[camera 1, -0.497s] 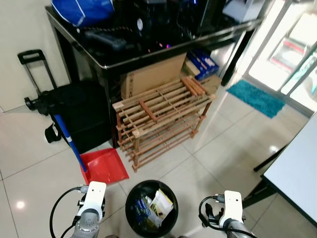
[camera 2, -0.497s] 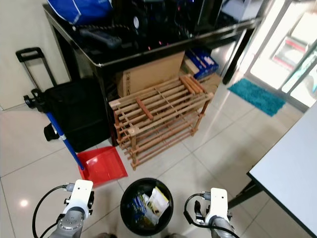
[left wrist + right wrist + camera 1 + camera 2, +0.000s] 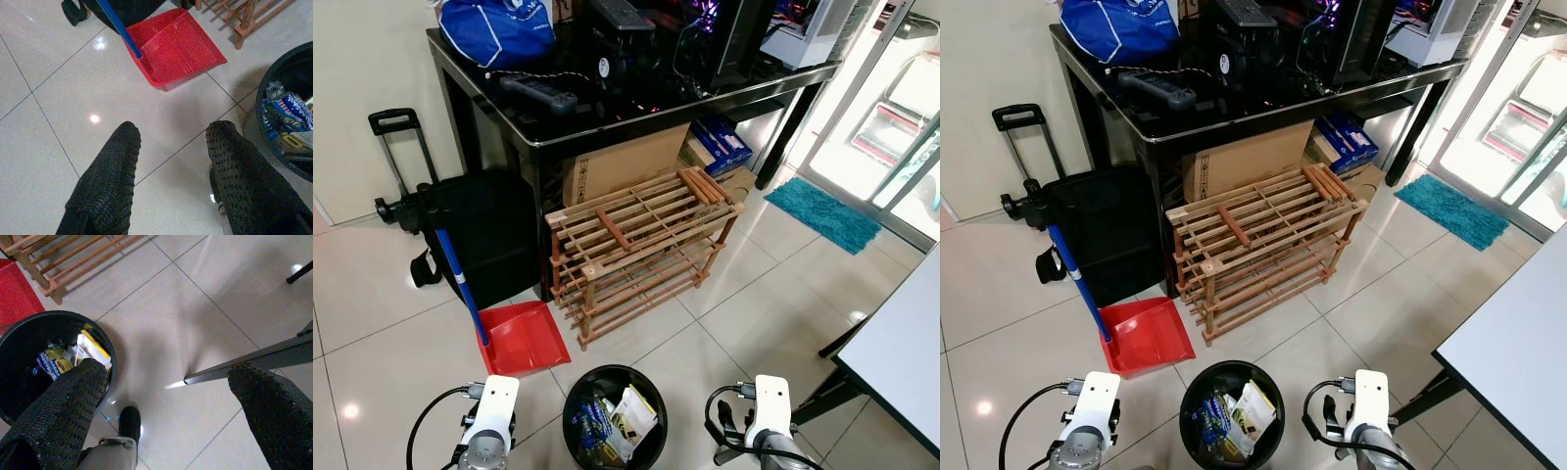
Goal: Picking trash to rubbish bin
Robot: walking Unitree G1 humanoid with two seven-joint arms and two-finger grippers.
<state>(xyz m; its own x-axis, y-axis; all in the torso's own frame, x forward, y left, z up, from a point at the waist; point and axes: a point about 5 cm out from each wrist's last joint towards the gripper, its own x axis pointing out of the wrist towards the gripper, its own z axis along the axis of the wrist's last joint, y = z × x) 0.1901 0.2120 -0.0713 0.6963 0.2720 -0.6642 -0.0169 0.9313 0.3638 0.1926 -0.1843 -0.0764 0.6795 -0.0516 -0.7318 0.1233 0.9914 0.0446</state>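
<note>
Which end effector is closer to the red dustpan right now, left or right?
Left. The left end effector is open above the tile just short of the red dustpan. The right end effector is open on the far side of the black bin.

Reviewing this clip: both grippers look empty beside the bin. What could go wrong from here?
The rubbish bin sits close between the left gripper and right gripper, both open and empty; a step or arm swing could tip it. The red dustpan and wooden rack crowd the floor just ahead, and the white table's leg runs near the right gripper.
</note>
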